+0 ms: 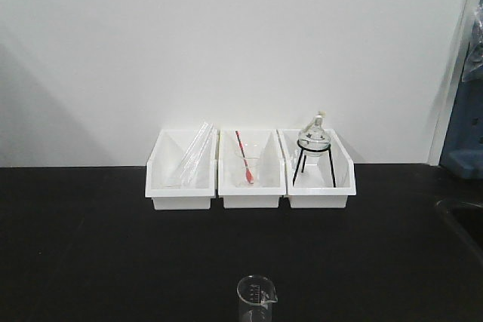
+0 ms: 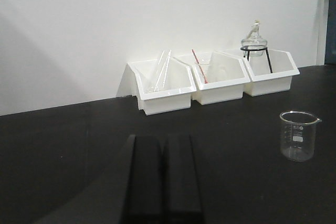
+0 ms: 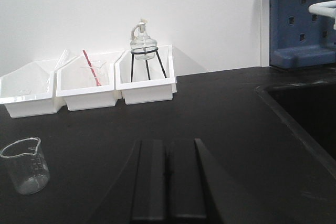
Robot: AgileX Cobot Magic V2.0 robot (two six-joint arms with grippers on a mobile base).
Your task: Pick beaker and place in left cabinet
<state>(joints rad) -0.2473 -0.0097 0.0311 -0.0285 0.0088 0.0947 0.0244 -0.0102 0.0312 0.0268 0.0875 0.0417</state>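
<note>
While the beaker (image 1: 256, 296) stands upright and unheld at the bottom centre of the front view, clear of the white bins (image 1: 251, 200) for easy reach, the left gripper (image 2: 163, 144) and right gripper (image 3: 168, 148) sit pressed together, apparently idle.

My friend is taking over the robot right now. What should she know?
Left gripper: shut, holding nothing.
Right gripper: shut, holding nothing.
Beaker: upright on the black counter, in front of the middle white bin, apart from both grippers.
Left cabinet: not in any view.
Done: nothing yet.
Left to do: open a gripper, grasp the beaker, carry it to the cabinet and set it inside.
</note>
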